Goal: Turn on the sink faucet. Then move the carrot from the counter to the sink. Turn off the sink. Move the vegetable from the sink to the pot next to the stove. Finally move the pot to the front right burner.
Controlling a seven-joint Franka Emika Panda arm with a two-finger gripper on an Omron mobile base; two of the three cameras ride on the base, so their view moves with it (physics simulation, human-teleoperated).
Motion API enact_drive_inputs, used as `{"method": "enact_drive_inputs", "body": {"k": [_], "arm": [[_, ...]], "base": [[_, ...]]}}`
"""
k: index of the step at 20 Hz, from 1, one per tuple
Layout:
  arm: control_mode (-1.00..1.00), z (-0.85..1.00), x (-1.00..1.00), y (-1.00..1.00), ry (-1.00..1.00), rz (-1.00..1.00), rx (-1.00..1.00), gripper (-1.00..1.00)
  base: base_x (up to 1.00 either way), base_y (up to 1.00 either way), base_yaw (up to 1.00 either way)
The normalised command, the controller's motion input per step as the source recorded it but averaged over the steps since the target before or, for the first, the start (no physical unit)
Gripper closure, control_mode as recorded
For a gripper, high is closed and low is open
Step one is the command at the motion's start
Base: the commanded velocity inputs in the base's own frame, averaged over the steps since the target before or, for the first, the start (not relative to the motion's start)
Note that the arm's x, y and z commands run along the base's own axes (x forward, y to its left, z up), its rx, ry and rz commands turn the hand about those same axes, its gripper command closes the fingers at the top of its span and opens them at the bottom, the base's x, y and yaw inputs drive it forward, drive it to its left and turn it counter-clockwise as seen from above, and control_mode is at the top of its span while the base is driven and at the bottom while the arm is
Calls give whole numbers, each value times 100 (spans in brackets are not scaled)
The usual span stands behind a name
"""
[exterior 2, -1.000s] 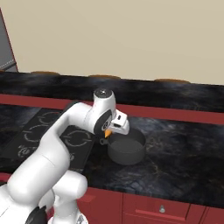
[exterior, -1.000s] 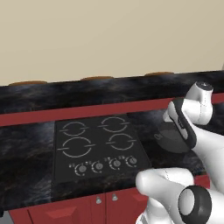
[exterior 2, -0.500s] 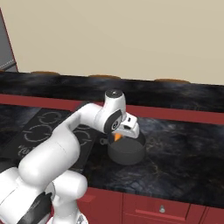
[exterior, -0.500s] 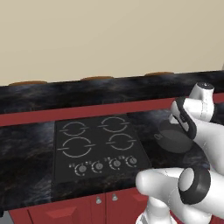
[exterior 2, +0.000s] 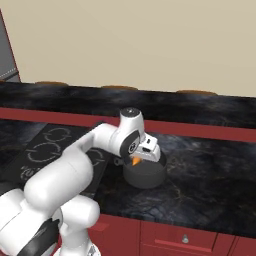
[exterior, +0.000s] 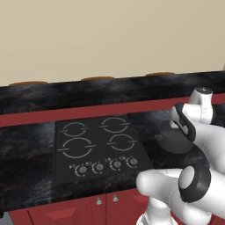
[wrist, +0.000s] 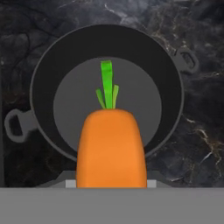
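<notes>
The tool grips the carrot above the pot, whose rim stands just right of the stove, with bare counter farther right.

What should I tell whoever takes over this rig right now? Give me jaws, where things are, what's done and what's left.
Gripper: jaws shut on the carrot, held above the pot, stem end pointing sideways over it.
Pot: on the counter just right of the stove, nothing inside it.
Done, by the look of it: carrot brought to the pot; the sink steps can't be checked from here.
Left: release the carrot into the pot, then move the pot to the front right burner.
</notes>
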Motion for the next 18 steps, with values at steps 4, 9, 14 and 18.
{"method": "enact_drive_inputs", "body": {"k": [4,9,14,18], "arm": [[-100,-13,3,-13,1,0,0,100],[-100,-16,11,-11,4,0,0,100],[-100,-18,15,-4,5,0,0,100],[-100,-16,15,0,5,0,0,100]], "base": [[0,0,0],[0,0,0],[0,0,0],[0,0,0]]}}
